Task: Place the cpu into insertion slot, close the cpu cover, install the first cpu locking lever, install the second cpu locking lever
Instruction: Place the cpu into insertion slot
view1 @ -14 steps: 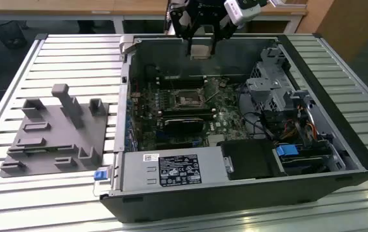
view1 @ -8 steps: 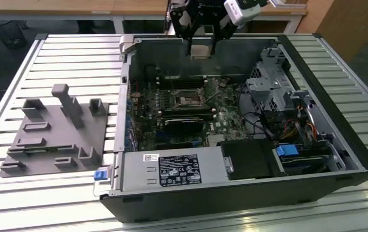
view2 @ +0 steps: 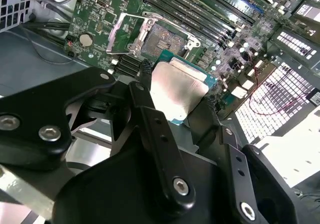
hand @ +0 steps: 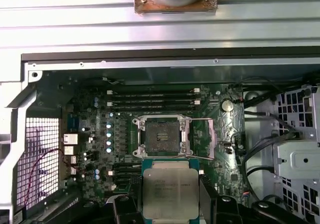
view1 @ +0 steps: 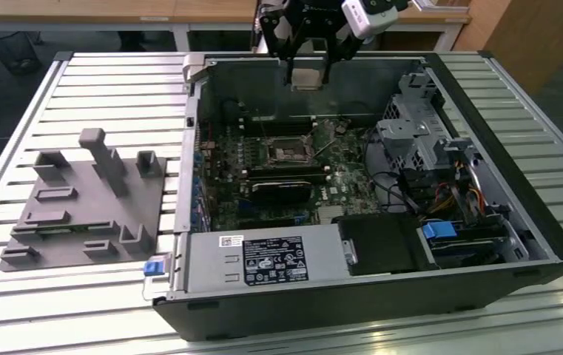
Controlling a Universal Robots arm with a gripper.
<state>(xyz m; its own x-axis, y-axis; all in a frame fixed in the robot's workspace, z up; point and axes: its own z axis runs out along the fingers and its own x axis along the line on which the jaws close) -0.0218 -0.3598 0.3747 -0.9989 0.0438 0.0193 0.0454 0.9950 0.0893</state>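
My gripper [view1: 306, 72] hangs over the inside of the open computer case, shut on the cpu [view1: 307, 78], a pale silver square chip. In both wrist views the cpu [hand: 169, 194] [view2: 176, 92] sits flat between the black fingers [hand: 209, 199] [view2: 150, 114], gripped by two opposite edges. The insertion slot [hand: 162, 135] [view2: 163, 37] [view1: 288, 153] lies bare on the green board, well below the chip. The cpu cover [hand: 202, 138] [view2: 124, 32], a thin silvery frame, is swung open to one side of the slot.
Long memory slots [hand: 150, 99] run beside the socket. A black block [view1: 281, 189] lies in front of it, with a power supply [view1: 261, 260] at the case front. Drive cage and cables [view1: 425, 140] fill the exterior view's right. A grey fixture [view1: 83, 200] stands on the slatted table at its left.
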